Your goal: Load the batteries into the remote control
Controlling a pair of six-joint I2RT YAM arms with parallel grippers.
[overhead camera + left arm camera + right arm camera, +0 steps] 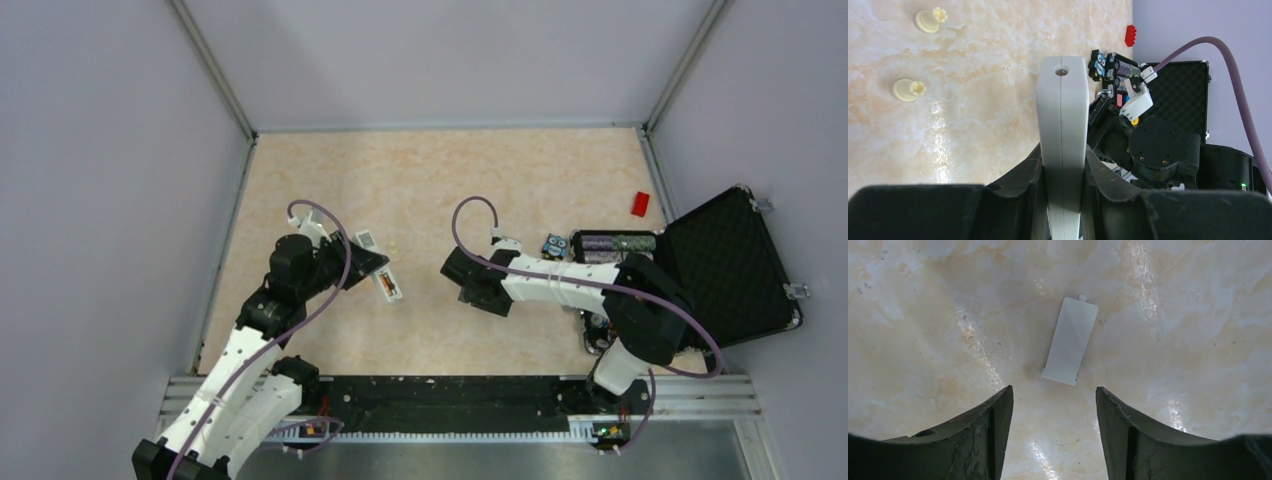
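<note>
At the left of the marble-patterned beige table [440, 180], the left gripper [1062, 155] is clamped on a slim white rectangular plastic remote control [1062, 110]. Its black fingers [1030, 172] press the two broad faces, so the narrow seamed edge faces the wrist camera and the far end juts out past the fingertips. In the overhead view the bar is held above the tabletop, slanting toward the table's middle. A black and copper-orange patch in its near end looks like the batteries [389, 286], though it is too small to be sure. Well apart to the right, the right gripper [1054, 395] hovers with its jaws spread wide and nothing between them. Just beyond its fingertips a thin white rectangular plastic battery cover [1069, 341] lies flat on the surface, untouched. Two small cream lumps [908, 89] sit on the tabletop beyond the remote. Pale grey walls [100, 150] close the left, far and right sides. A broad stretch of bare surface runs from the two arms to the far wall. Along the right edge sit a small red block [640, 204], dark striped rolls [612, 243] and an open black hard case [735, 265] lined with foam, its lid leaning toward the right wall.
</note>
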